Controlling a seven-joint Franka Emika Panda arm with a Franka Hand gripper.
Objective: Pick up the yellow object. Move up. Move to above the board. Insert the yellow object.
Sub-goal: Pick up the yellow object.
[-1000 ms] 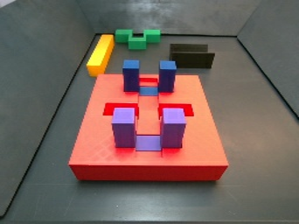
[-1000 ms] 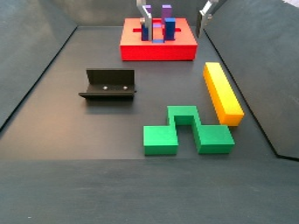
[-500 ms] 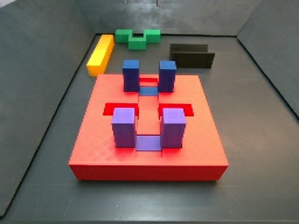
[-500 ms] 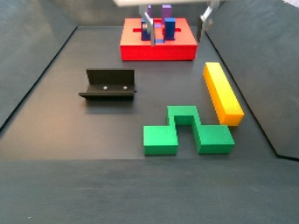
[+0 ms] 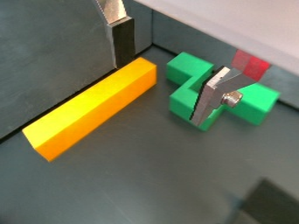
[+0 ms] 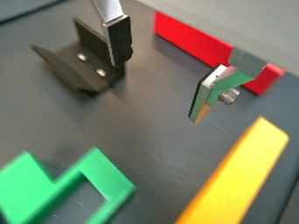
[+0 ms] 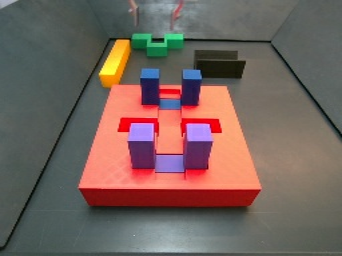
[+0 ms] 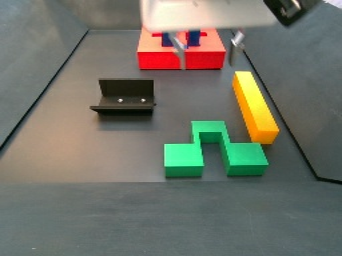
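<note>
Currently hovering above floor, gripper (image 5: 170, 66) spread, holding nothing; bar (image 5: 93, 107) lying untouched beside green block (image 5: 187, 87).

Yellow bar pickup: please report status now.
Gripper open, empty, above the floor. Long yellow-orange rectangular bar lies flat, not gripped. Green notched block close beside it; dark L-shaped fixture apart.

Yellow-orange yellow object (image 8: 254, 104), red board (image 7: 168, 150) with blue and purple blocks, green notched block (image 8: 211, 149), silver gripper (image 5: 170, 61).
</note>
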